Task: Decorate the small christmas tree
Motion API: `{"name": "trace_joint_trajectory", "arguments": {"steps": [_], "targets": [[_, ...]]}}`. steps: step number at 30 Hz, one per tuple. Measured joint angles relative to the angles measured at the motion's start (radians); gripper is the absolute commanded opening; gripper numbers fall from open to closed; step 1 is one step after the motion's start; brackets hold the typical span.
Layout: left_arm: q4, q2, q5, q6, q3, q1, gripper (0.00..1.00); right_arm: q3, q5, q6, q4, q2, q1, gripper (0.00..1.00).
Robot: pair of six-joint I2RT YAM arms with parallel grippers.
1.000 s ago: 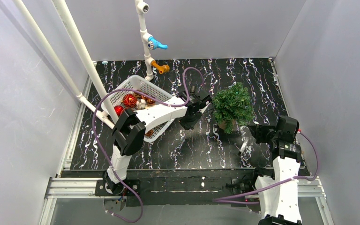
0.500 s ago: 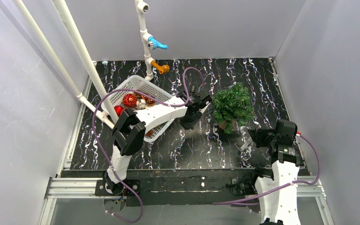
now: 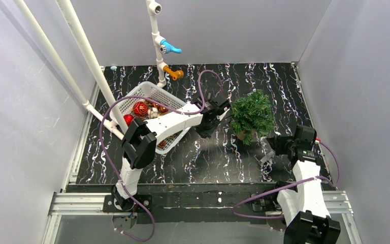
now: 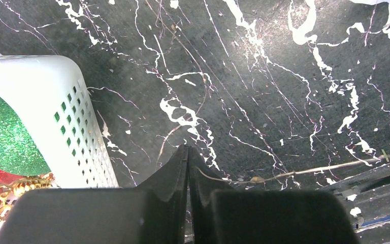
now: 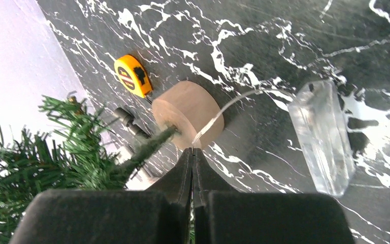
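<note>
A thin wire [image 5: 214,118] is clamped by the left gripper [image 4: 188,150] and the right gripper [image 5: 192,151]; for stringing, it must next, it seems, be lifted over the tree [image 3: 253,113].

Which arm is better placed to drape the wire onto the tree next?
Left, probably: the left claw pinches the thin wire beside the small christmas tree. The right claw, also on the wire, sits low by its wooden base and the clear box.
</note>
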Motion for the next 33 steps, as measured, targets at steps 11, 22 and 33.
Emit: {"name": "trace_joint_trajectory", "arguments": {"steps": [11, 22, 33], "targets": [[-0.01, 0.0, -0.004, 0.003, 0.028, 0.0, 0.0, 0.03, -0.039, -0.006, 0.171, 0.103, -0.051, 0.01], [-0.026, 0.0, 0.006, 0.002, 0.088, 0.0, 0.0, 0.06, -0.088, -0.011, 0.298, 0.219, -0.065, 0.14], [-0.031, 0.0, 0.034, -0.006, 0.087, 0.0, 0.0, 0.107, -0.101, -0.139, 0.287, 0.237, -0.12, 0.46]]}}
